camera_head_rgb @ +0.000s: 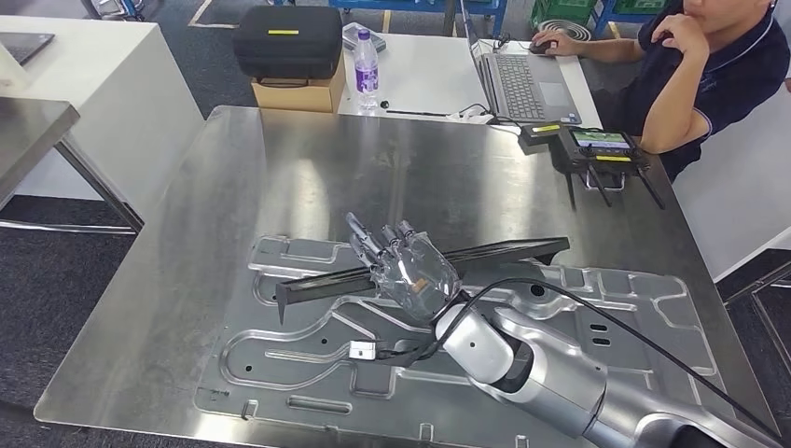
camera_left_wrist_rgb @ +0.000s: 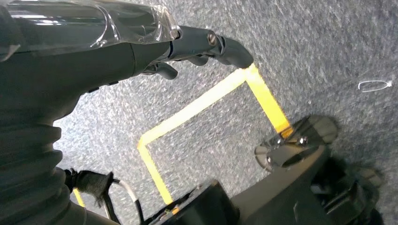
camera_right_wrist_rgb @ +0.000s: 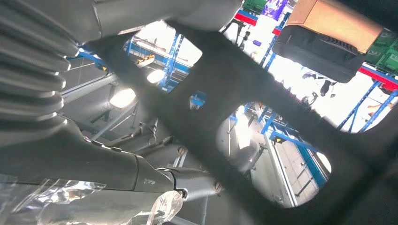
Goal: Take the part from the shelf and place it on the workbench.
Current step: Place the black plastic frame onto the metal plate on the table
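The long dark part was gripped by the right hand at centre frame, held low over the worktop, seemingly for set-down; the left hand hung empty, fingers extended.

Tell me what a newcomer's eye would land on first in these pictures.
First the silver right arm coming in from the lower right, its right hand on a long black part lying slantwise across the stamped metal panel on the steel workbench. Next the person seated at the far right by a laptop. Beyond the bench, a black case sits on a cardboard box.
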Motion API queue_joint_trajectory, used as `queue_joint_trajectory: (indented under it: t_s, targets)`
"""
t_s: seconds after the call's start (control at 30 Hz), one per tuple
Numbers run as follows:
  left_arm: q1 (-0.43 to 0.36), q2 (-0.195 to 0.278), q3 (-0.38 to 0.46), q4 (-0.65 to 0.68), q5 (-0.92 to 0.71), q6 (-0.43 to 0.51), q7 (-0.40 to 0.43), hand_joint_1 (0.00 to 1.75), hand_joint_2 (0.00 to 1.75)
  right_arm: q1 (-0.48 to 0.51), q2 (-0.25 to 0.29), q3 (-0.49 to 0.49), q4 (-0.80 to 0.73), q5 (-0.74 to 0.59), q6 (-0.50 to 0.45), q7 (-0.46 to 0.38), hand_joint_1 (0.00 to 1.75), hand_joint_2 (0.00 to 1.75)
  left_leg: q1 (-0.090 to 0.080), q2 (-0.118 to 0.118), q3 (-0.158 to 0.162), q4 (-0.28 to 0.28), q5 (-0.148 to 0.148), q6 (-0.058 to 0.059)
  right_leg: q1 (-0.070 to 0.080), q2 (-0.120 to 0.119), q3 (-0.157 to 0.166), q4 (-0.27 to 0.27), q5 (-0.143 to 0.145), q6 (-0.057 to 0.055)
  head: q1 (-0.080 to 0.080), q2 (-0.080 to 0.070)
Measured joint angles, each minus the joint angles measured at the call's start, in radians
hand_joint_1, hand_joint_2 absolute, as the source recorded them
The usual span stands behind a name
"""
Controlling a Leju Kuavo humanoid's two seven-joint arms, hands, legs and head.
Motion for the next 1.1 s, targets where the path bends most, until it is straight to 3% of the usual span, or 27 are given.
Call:
queue_joint_trajectory:
  t_s: [0.07,0.17,0.3,0.37,0.77,0.9,1.1]
  targets:
    - [0.000,0.001,0.000,0.000,0.003,0.005,0.001,0.00,1.75,0.000,0.000,-0.001,0.000,0.000,0.000,0.001,0.00,0.00,-0.002,-0.002,0.001,0.000,-0.001,0.003,-0.001,-0.001,0.004,-0.006,0.004,-0.011,0.000,0.000]
    - [0.000,0.001,0.000,0.000,0.009,0.005,0.001,0.00,1.75,-0.001,0.000,-0.001,0.000,0.000,0.000,0.002,0.00,0.00,-0.004,-0.004,0.001,0.000,-0.003,0.010,-0.001,-0.002,0.008,-0.013,0.006,-0.006,0.001,0.000]
    - [0.000,0.001,0.000,0.000,0.009,0.005,0.003,0.00,1.75,-0.001,0.000,-0.002,-0.001,-0.001,0.000,0.003,0.00,0.00,-0.006,-0.004,0.001,0.001,-0.004,0.014,-0.004,-0.002,0.010,-0.018,0.007,0.023,0.001,0.000]
    - [0.000,0.001,0.000,0.000,0.010,0.004,0.005,0.00,1.75,-0.001,0.000,-0.002,-0.001,-0.001,0.000,0.003,0.00,0.00,-0.006,-0.003,0.001,0.001,-0.004,0.014,-0.005,-0.002,0.010,-0.018,0.007,0.029,0.001,0.000]
    - [0.001,0.004,0.000,0.000,0.012,-0.007,0.007,0.00,1.75,-0.001,-0.002,-0.012,-0.002,-0.004,-0.001,0.029,0.00,0.00,0.002,-0.002,0.003,0.000,-0.003,0.013,0.000,-0.002,0.010,-0.018,0.008,0.029,0.001,0.000]
    - [0.005,0.007,0.000,0.000,0.011,-0.007,0.007,0.00,0.00,-0.006,-0.013,-0.037,-0.011,-0.004,-0.001,0.046,0.00,0.00,0.002,-0.002,0.004,-0.001,-0.003,0.012,0.000,-0.002,0.010,-0.018,0.008,0.029,0.001,0.000]
    - [0.011,0.010,0.000,0.000,0.011,-0.010,0.004,0.00,0.00,-0.010,-0.035,-0.080,-0.036,-0.004,-0.002,0.067,0.00,0.00,0.002,-0.002,0.004,-0.001,-0.003,0.013,0.000,-0.002,0.011,-0.018,0.007,0.029,0.001,0.000]
